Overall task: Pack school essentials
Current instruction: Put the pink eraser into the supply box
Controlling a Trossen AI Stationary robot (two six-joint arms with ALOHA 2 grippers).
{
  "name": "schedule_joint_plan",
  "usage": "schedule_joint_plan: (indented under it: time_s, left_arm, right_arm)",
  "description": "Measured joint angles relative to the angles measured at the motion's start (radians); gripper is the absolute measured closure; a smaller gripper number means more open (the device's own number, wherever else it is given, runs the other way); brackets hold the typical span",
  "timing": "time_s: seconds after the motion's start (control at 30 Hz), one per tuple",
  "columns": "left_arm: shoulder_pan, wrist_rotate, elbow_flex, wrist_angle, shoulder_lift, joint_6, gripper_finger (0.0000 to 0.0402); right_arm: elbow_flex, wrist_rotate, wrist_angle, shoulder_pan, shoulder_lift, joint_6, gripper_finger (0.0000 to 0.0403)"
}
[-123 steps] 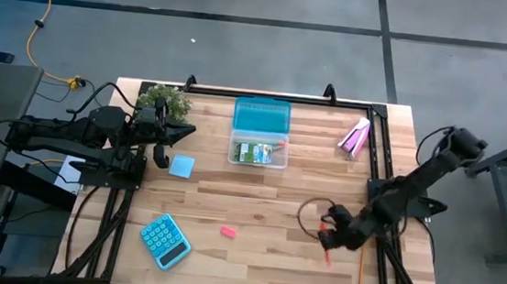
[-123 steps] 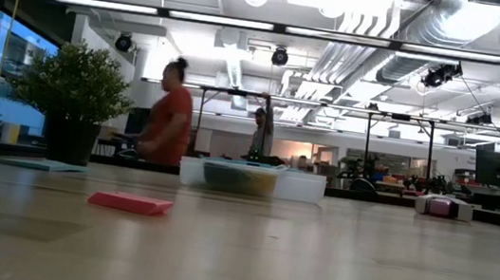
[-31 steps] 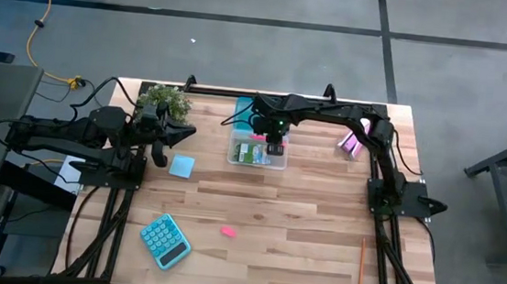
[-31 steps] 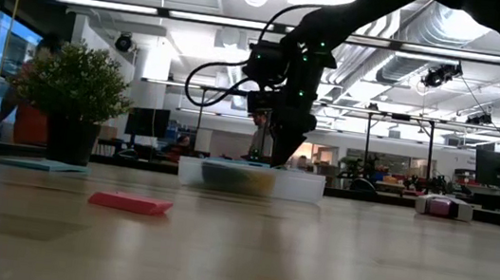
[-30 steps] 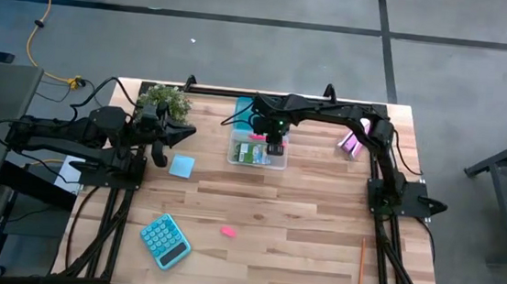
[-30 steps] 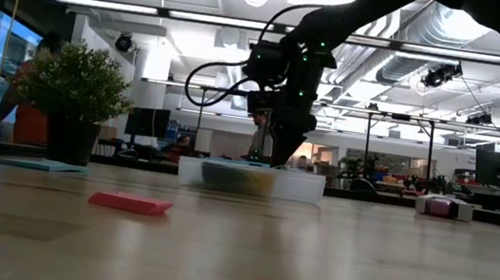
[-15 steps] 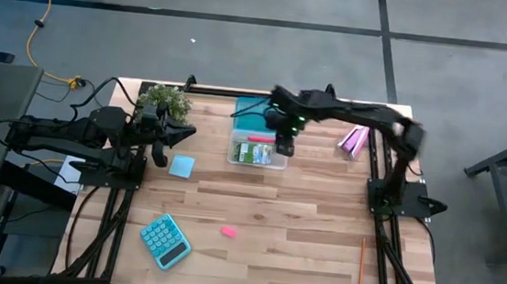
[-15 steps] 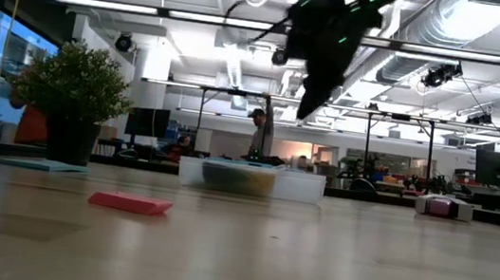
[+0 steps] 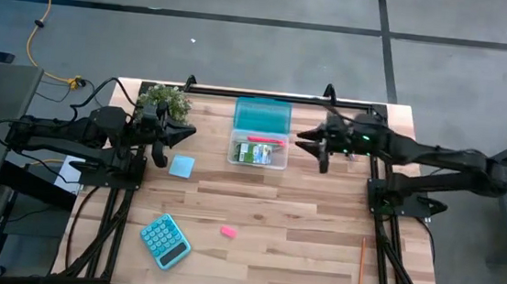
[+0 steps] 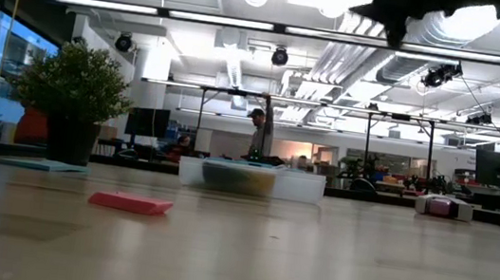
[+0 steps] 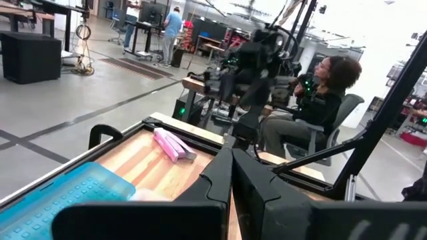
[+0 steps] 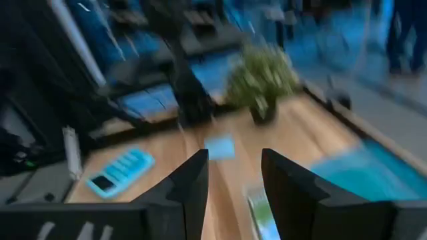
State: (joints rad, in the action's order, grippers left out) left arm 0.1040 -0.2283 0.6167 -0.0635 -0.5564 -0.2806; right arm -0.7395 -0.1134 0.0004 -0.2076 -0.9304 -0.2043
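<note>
Near right edge of counter [image 9: 272,245]: thin pencil [image 9: 361,271] lying loose. Near left: teal calculator [image 9: 165,240]; pink eraser [image 9: 228,232] mid-counter, unpacked. Light-blue note pad [image 9: 181,165] left, beside left hand [image 9: 173,131], fingers together, parked. Far centre: clear case [image 9: 258,149], lid open; pink-red pen [image 9: 265,139] now inside, with what looks like crayon box. Right hand [image 9: 311,142] has left case, pulled right, fingers apart, empty. Drop done; eraser, pad, pencil remain.

right gripper [image 9: 313,149] withdrawn from box [image 9: 258,151], pen [image 9: 263,139] inside
</note>
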Motion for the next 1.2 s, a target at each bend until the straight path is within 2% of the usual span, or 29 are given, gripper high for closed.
schedule_joint_plan:
  time_s: [0.1, 0.27, 0.63, 1.2]
  left_arm:
    - [0.0, 0.0, 0.0, 0.0, 0.0, 0.023, 0.0401]
    - [0.0, 0.0, 0.0, 0.0, 0.0, 0.054, 0.0401]
    - [0.0, 0.015, 0.0, 0.002, 0.0, 0.068, 0.0401]
    - [0.0, 0.016, 0.0, 0.007, 0.0, 0.099, 0.0401]
  right_arm:
    - [0.036, -0.001, 0.083, 0.02, 0.062, 0.086, 0.0274]
    - [0.037, -0.001, 0.095, 0.032, 0.093, 0.158, 0.0285]
    - [0.037, -0.082, 0.103, 0.035, 0.093, 0.19, 0.0397]
    - [0.037, -0.078, 0.103, 0.035, 0.093, 0.186, 0.0402]
